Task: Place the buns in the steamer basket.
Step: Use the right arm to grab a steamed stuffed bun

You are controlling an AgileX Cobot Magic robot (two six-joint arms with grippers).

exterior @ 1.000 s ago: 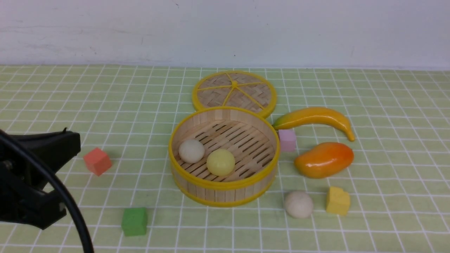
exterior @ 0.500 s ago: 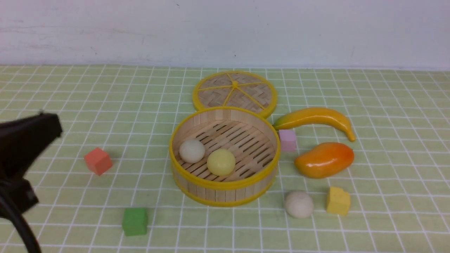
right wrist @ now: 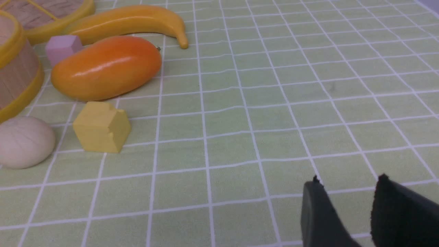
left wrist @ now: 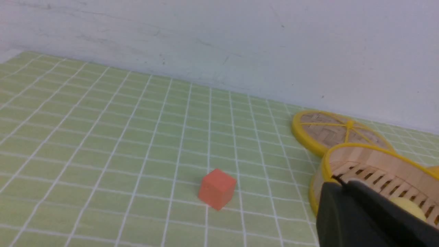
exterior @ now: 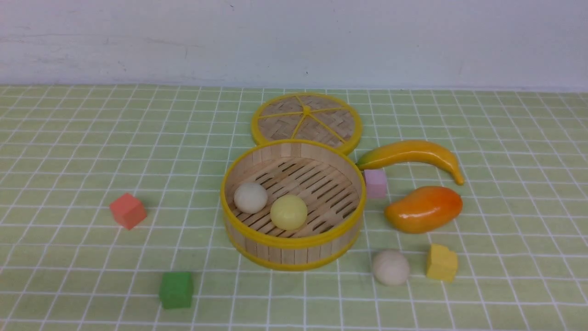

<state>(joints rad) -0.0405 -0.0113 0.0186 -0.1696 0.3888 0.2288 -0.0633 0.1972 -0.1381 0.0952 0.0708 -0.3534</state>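
Seeing the right jaws parted with nothing between them, hanging low over the worktop (exterior: 92, 138); seeing the left jaws clenched on nothing, pointing toward the basket (exterior: 293, 248) from well apart. Counting three of the task's pieces: a white bun (exterior: 250, 197) and a yellow bun (exterior: 288, 212) lying near each other on the basket floor, and a third bun (exterior: 390, 267) sitting outside on the worktop, between the basket wall and a yellow cube (exterior: 441, 263), touching neither. Placing that third bun ahead of the right jaws and off toward their basket side, well apart; judging it much nearer the right jaws than the left jaws, with the basket lying between it and the left. Being round, offering no long axis to line up with. Judging the task two-thirds done. Counting besides: one basket, one lid (exterior: 306, 120), one banana (exterior: 413, 154), one mango (exterior: 423, 208), and four cubes, adding to the yellow a pink cube (exterior: 375, 183), a red cube (exterior: 127, 210) and a green cube (exterior: 176, 289).
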